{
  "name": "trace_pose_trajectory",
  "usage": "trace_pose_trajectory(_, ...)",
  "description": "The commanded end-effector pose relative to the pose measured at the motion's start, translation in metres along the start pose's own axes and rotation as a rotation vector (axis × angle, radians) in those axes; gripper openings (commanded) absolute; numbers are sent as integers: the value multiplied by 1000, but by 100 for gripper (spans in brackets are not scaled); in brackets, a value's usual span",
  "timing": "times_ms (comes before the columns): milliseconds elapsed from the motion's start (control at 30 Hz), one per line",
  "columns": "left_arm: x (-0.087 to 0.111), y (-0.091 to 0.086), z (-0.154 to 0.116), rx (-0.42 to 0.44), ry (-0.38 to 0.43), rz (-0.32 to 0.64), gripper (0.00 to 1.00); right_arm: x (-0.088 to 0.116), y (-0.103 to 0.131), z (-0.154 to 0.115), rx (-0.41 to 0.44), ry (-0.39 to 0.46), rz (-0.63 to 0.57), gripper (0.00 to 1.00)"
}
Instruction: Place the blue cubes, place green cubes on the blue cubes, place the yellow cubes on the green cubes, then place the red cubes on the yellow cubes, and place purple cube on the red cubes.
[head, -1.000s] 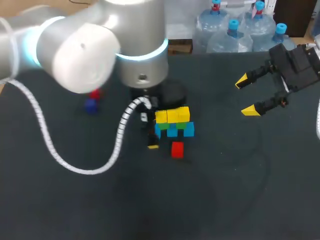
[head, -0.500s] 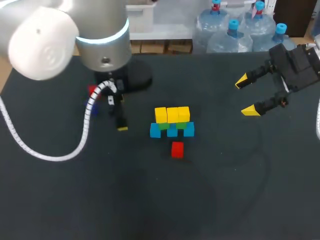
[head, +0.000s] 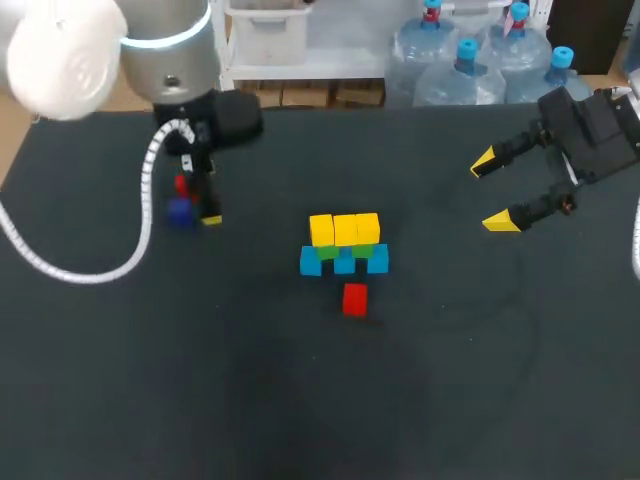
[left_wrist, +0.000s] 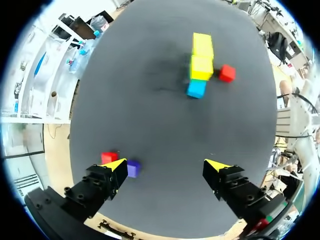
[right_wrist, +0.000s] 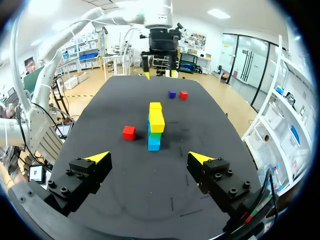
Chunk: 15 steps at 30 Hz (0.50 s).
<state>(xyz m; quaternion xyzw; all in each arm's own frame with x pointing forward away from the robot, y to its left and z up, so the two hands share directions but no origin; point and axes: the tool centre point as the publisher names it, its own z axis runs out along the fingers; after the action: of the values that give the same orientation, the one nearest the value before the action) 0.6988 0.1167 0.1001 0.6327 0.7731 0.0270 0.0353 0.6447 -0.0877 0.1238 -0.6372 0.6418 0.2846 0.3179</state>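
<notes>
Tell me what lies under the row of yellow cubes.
Green cubes, mostly covered by the yellow cubes, so their number cannot be told; blue cubes lie beneath those, on the table.

Left arm (head: 150, 50), silver, coming in from the rear left corner and bent down over the table's left rear, left gripper (left_wrist: 167, 165) pointing downward, fingers spread wide; right gripper (head: 492, 190) hanging above the table's right side, angled toward the middle, fingers likewise wide apart.
</notes>
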Motion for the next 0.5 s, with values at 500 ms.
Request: trace_pose_trajectory(500,35,57,60,215,-5,-128,100,0,0,0,1,-1,-1,100)
